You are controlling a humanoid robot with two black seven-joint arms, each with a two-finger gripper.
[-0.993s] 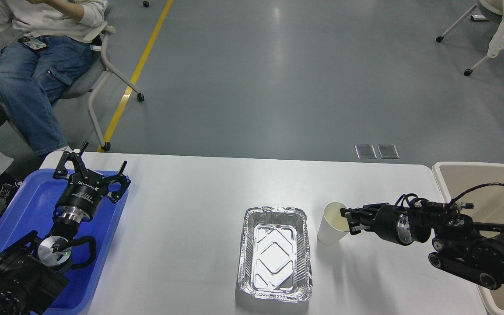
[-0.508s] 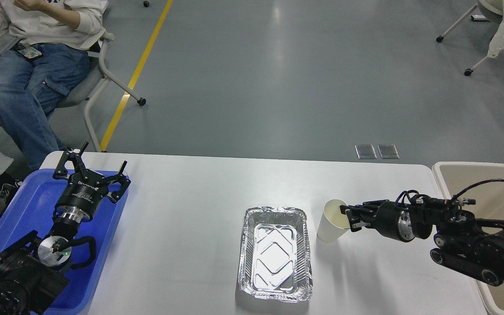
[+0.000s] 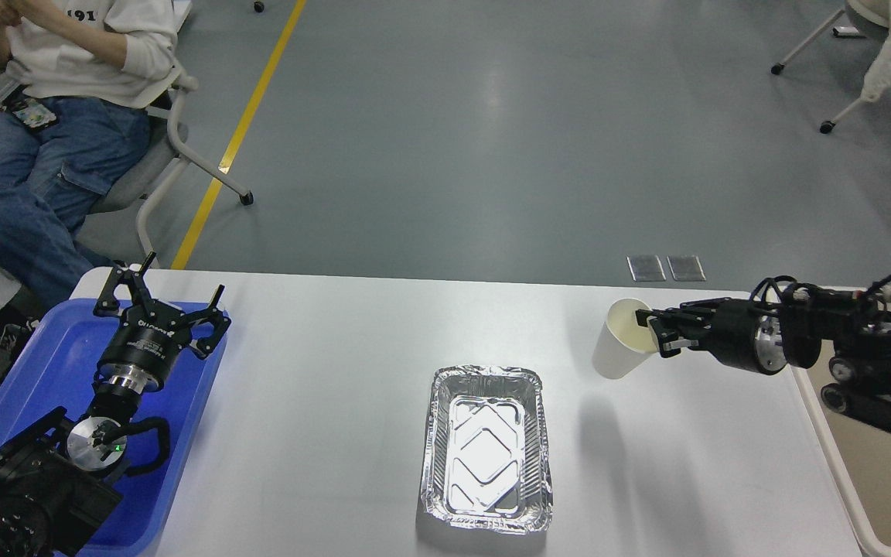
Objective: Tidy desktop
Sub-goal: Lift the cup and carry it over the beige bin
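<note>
The white-grey desktop [image 3: 337, 402] fills the lower part of the head view. A white paper cup [image 3: 620, 340] is held by its rim in my right gripper [image 3: 653, 334], which is shut on it and holds it above the desktop at the right, with its shadow below. A silver foil tray [image 3: 488, 449] lies empty at the middle of the desktop. My left gripper [image 3: 163, 298] is open and empty above the far end of the blue plastic tray [image 3: 43, 363] at the left.
A beige bin [image 3: 879, 472] stands off the desktop's right edge, under my right arm. A person sits on a chair [image 3: 159, 147] beyond the far left corner. Grey floor lies beyond the far edge.
My right gripper has lifted the paper cup off the desktop and carried it up and to the right, toward the beige bin. The left arm has not moved. The seated person shifted.
</note>
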